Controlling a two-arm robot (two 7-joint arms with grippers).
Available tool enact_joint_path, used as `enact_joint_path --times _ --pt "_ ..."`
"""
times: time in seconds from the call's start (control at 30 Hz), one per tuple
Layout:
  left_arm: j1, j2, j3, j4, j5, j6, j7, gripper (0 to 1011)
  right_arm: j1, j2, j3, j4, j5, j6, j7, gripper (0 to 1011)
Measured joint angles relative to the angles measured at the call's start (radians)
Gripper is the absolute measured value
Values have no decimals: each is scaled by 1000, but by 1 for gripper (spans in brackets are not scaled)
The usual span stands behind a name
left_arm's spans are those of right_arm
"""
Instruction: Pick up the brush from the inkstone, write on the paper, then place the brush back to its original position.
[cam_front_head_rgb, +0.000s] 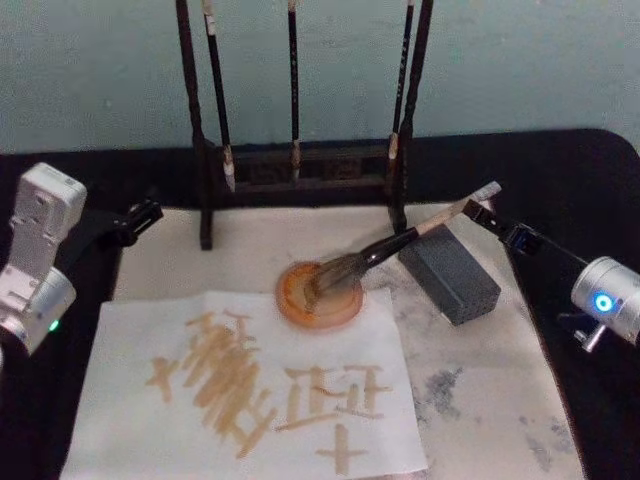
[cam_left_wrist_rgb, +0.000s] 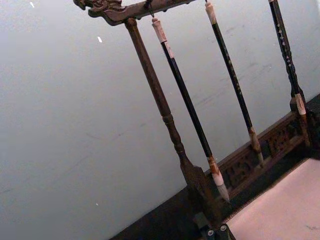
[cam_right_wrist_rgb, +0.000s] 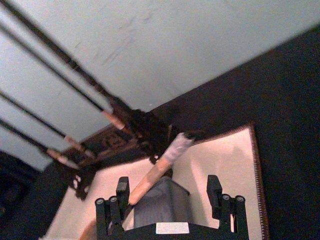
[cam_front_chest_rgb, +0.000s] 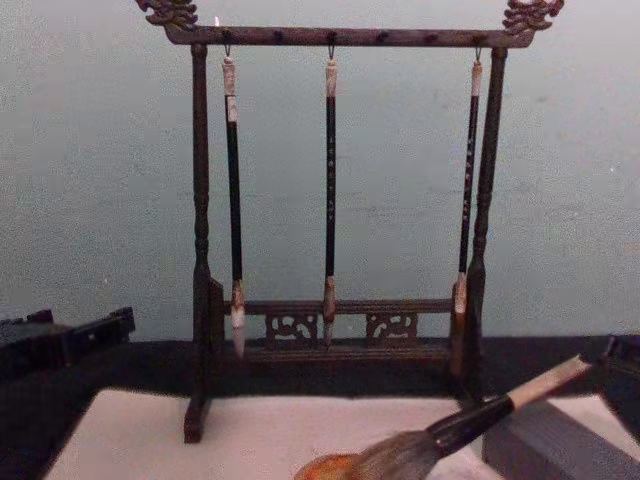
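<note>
Paper (cam_front_head_rgb: 250, 390) is spread wide on the table (cam_front_head_rgb: 570, 190), and brown strokes are already seen on it. The brush (cam_front_head_rgb: 385, 250) is laid back with its bushy head in the round orange dish (cam_front_head_rgb: 320, 295) and its shaft propped on the grey block (cam_front_head_rgb: 450, 272). The right end effector (cam_right_wrist_rgb: 170, 200) is held wide open around the pale handle end, with nothing gripped. A straight, slow pull away is judged best, so the brush is not bumped. The left end effector (cam_front_head_rgb: 140, 215) is parked far left; its fingers are wide open.

The thick brush (cam_front_head_rgb: 385, 247) lies tilted, bristles in the inkstone (cam_front_head_rgb: 320, 294), beside the paper (cam_front_head_rgb: 130, 400) bearing ochre strokes.
</note>
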Motion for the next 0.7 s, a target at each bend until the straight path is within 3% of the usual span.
enact_joint_path --times 0.3,0.47,0.57,0.6,0.63,0.7 --pt "0 0 0 0 0 0 0 1000 -77 91 -13 -187 -155 -41 -61 1002" --pt "0 0 0 0 0 0 0 1002 -107 118 -15 -247 -218 -66 -79 1001" --pt "0 0 0 0 0 0 0 1002 -128 140 -28 -301 -297 -94 -89 1001" --pt "0 0 0 0 0 0 0 1002 -128 140 -28 -301 -297 -94 -89 1001" --pt "0 0 0 0 0 0 0 1002 -133 149 -38 -322 -339 -107 -92 1002" --pt "0 0 0 0 0 0 0 1002 -136 156 -49 -339 -381 -120 -96 1001"
